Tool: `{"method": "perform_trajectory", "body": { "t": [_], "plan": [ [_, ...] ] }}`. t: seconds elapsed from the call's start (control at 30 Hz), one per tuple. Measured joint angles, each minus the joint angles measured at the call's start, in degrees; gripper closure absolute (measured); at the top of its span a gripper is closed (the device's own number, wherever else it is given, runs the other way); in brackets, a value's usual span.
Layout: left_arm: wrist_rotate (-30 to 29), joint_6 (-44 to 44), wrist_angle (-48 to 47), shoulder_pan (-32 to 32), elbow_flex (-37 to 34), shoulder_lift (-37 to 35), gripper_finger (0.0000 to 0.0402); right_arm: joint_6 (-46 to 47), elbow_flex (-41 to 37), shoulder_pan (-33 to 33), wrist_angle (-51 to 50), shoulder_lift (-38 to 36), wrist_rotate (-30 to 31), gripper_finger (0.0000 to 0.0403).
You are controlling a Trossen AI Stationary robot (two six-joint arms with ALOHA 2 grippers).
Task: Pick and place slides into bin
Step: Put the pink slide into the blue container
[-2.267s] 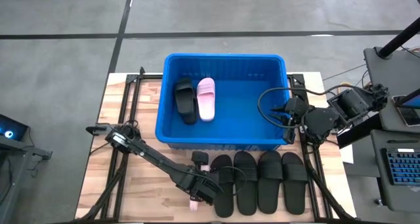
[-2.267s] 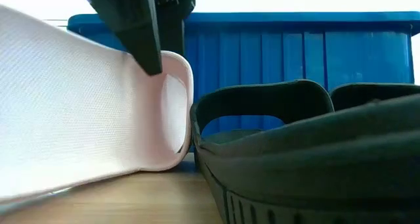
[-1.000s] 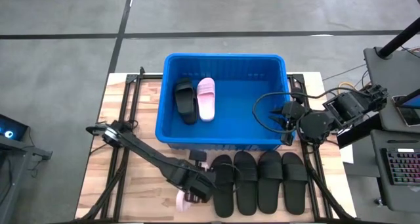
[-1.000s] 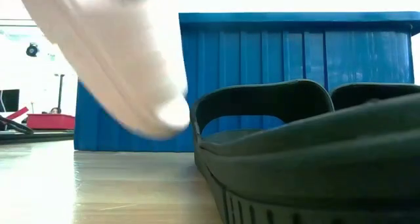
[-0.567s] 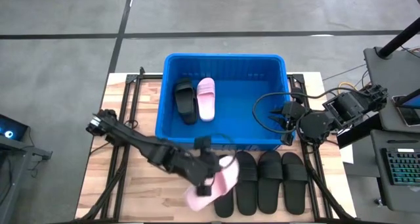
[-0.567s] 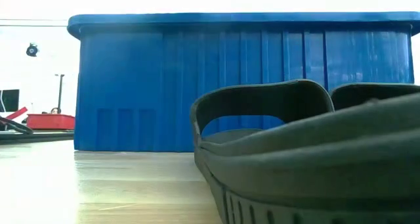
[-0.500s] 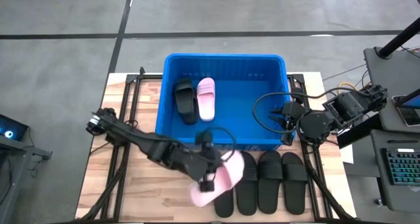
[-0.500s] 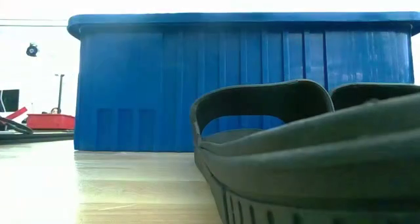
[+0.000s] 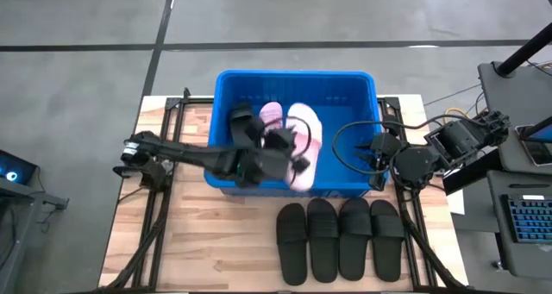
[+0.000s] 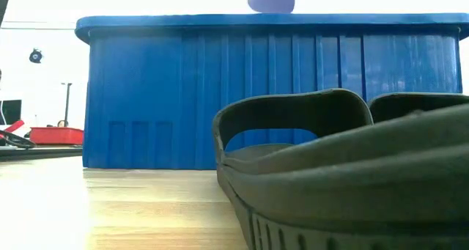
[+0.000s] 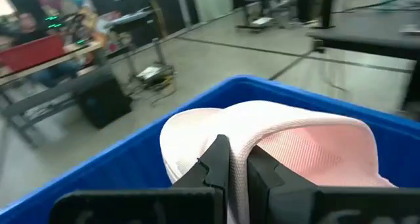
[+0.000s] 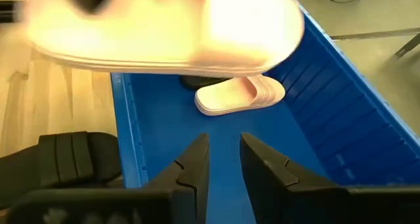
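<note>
My left gripper (image 9: 289, 153) reaches over the blue bin (image 9: 362, 178) and is shut on a pale pink slide (image 9: 304, 143), held above the bin's floor. A second pink slide (image 9: 269, 115) and a black slide (image 9: 242, 128) lie on the bin floor at its far left. Several black slides (image 9: 338, 238) lie side by side on the table in front of the bin. My right gripper (image 9: 373, 153) waits at the bin's right rim, open and empty. In the right wrist view its fingers stand apart (image 12: 223, 155). My left gripper pinches the pink slide at the edge of its wide strap (image 11: 239, 145) between its two fingers. One finger (image 11: 216, 159) lies on the strap's pale outer side, and the other (image 11: 264, 166) lies toward the pink footbed (image 11: 315, 152). The slide is lifted clear, over the bin.
The bin's near wall (image 10: 271, 89) stands behind the black slides (image 10: 330, 177) in the low view. The bin floor's right half (image 9: 345, 130) is bare. Bare wooden table (image 9: 198, 242) lies at the near left. Cables and equipment (image 9: 483, 147) crowd the right edge.
My left gripper has risen from the table at the left end of the slide row. It has swung toward the far edge, over the bin's near wall. It carried the pink slide, which is lifted clear, has turned about, and now hangs over the bin.
</note>
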Motion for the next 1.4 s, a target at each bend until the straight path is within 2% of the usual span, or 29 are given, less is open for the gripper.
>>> {"method": "perform_trajectory", "body": {
  "t": [0.23, 0.33, 0.43, 0.57, 0.8, 0.97, 1.17, 1.4],
  "plan": [
    [-0.2, -6.6, 2.8, 10.8, -8.0, 0.6, 0.0401, 0.6, 0.0, 0.0, 0.0, 0.0, 0.0, 0.0332],
    [4.4, -6.4, 12.5, 13.9, -15.1, 0.8, 0.0401, 0.7, 0.0, 0.0, 0.0, -0.1, 0.0, 0.0335],
    [10.6, -0.5, 24.2, 16.2, -22.9, 0.8, 0.0401, 1.3, 0.0, 0.0, 0.0, -0.3, 0.0, 0.0332],
    [12.1, 4.7, 33.2, 18.2, -30.7, 0.5, 0.0401, 1.3, 0.0, 0.0, 0.1, -0.6, 0.0, 0.0328],
    [12.0, 4.1, 33.8, 21.2, -35.7, -0.9, 0.0401, 3.7, 0.0, 0.0, 0.2, -0.9, 0.5, 0.0336],
    [12.0, 7.6, 33.6, 23.2, -37.1, -0.9, 0.0401, 6.3, 0.0, 0.0, 0.3, -1.2, 0.5, 0.0340],
    [11.9, 16.7, 32.5, 25.0, -37.3, -2.1, 0.0401, 7.3, 0.0, 0.0, 0.2, -1.2, 0.5, 0.0337],
    [12.7, 17.7, 27.0, 27.8, -38.1, -2.4, 0.0401, 7.4, 0.0, 0.0, 0.3, -1.2, 0.5, 0.0342]
  ]
}}
